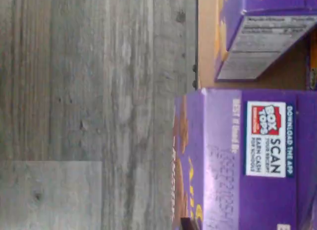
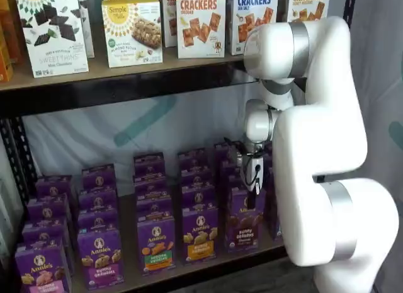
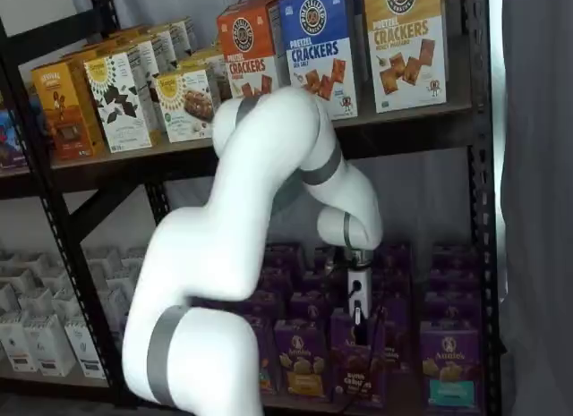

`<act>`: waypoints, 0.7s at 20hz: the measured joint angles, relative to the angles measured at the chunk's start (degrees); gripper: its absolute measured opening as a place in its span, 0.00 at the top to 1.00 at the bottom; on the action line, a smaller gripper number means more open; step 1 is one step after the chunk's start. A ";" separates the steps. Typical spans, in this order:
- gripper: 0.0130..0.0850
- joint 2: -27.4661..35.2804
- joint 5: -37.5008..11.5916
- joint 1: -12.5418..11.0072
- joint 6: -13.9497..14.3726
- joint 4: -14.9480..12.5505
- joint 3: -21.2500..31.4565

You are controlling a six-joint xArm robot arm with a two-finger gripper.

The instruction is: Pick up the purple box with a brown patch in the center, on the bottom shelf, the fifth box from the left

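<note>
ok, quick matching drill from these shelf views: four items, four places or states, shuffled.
1. gripper
2. purple box
3. orange Pretzel Crackers box
4. orange-yellow-centre carton

a. on the upper shelf
b. front row, brown centre patch, under the fingers
c. closed on the purple box's top
d. front row, next to the purple box

Pairs: 1-c, 2-b, 3-a, 4-d

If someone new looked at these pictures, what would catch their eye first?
The big white arm fills both shelf views, reaching down to the bottom shelf. Its gripper is shut on the purple box in the front row. Above, cracker boxes stand in bright colours.
</note>
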 joint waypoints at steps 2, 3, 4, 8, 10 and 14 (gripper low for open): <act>0.78 -1.31 -0.18 0.14 0.27 -0.19 1.70; 0.78 -2.06 -0.23 0.19 0.21 -0.07 2.64; 0.78 -2.75 -0.39 0.23 0.10 0.09 3.55; 0.78 -6.06 -0.98 0.39 0.05 0.29 7.92; 0.78 -7.68 -1.54 0.51 0.15 0.27 10.14; 0.78 -10.53 -2.25 0.70 0.06 0.52 13.96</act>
